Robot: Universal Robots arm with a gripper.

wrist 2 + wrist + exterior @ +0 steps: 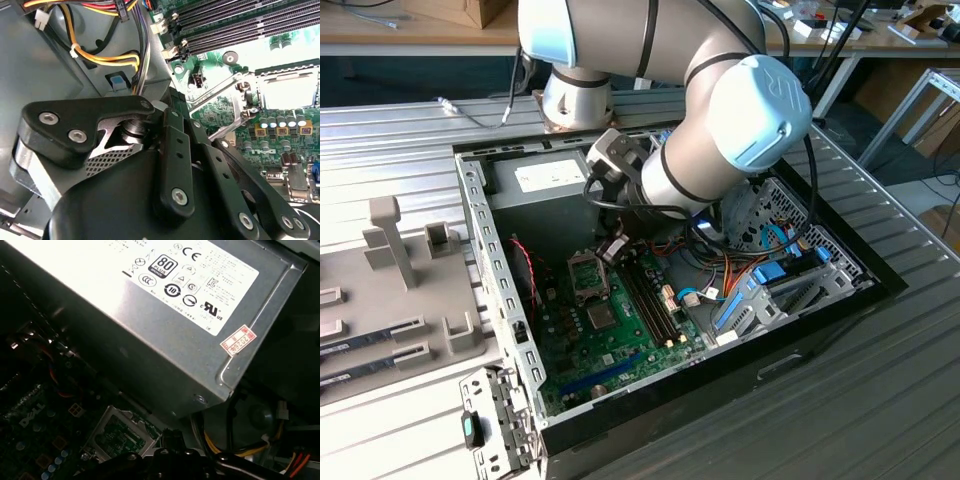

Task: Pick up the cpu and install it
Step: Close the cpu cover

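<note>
One gripper (612, 248) hovers just above the open socket (588, 277); its fingers are closed. Any tilted descent could knock the CPU in the socket.

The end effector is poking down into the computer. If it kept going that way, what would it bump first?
Probably the open socket frame on the green motherboard. The end effector hangs just above it in the exterior view, though the gap is hard to judge.

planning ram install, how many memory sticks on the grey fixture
2: one memory stick, another beside it on the grey fixture, exterior view's left; more may be hidden.
</note>
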